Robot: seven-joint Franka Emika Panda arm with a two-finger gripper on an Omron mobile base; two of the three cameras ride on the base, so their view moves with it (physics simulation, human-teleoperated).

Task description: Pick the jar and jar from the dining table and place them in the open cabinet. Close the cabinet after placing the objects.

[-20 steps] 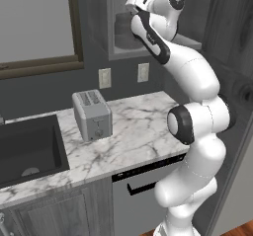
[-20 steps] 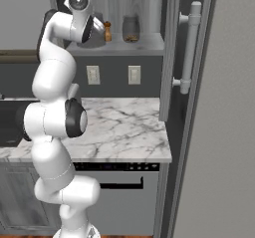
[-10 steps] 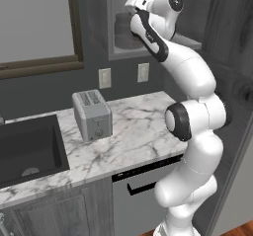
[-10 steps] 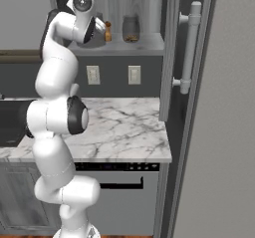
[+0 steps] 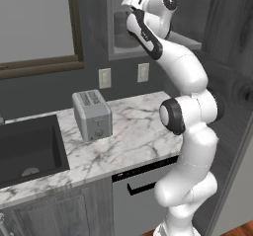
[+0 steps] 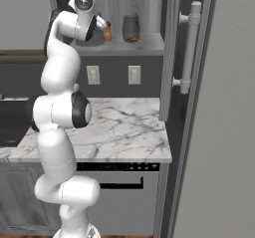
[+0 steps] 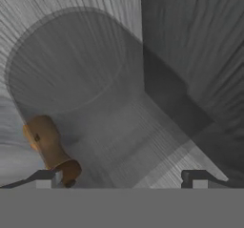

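End effector (image 7: 119, 177) spread wide and empty inside the cabinet (image 6: 169, 53), jars (image 6: 131, 29) shelved; next, back out and swing the door shut.

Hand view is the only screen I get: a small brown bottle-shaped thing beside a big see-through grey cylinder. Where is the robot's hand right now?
Observer: It is up at the shelf of the grey wood-grain wall cabinet, above the white marble counter. The gripper is open.
Operator: Is anything else on that shelf?
Observer: Yes. A clear glass jar with brownish contents stands to the right of your small brown jar in the right base view.
Operator: Is the cupboard shut?
Observer: No. Its tall door with the long silver bar handle stands open.
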